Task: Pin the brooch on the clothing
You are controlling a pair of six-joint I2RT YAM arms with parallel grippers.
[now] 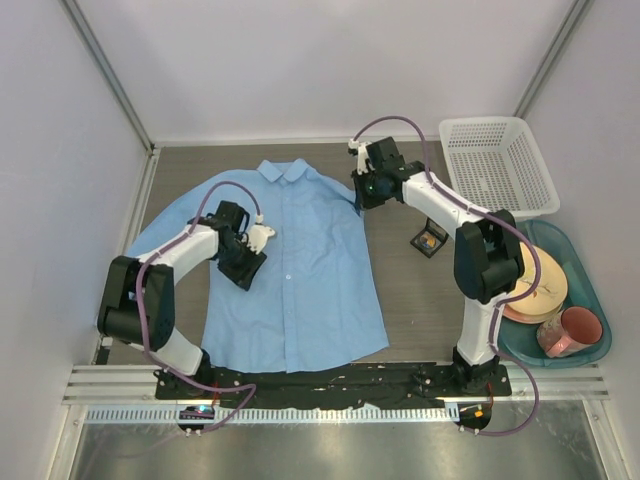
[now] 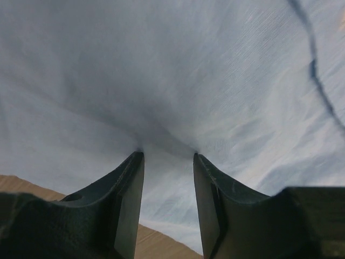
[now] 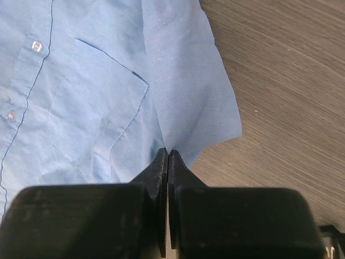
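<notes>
Pinch thin, limp, light shirt (image 1: 300, 280) just ahead of L gripper (image 2: 168, 156), tips apart; R gripper (image 3: 167, 151) closed tight at its edge.

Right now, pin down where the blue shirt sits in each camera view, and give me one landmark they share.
Top external: shirt spread flat, centre-left of the picture.
Left wrist: fills nearly the whole picture, beyond the parted jaws.
Right wrist: upper left, its edge at the shut jaws.
Shared landmark: the wooden table, bare beside it.
</notes>
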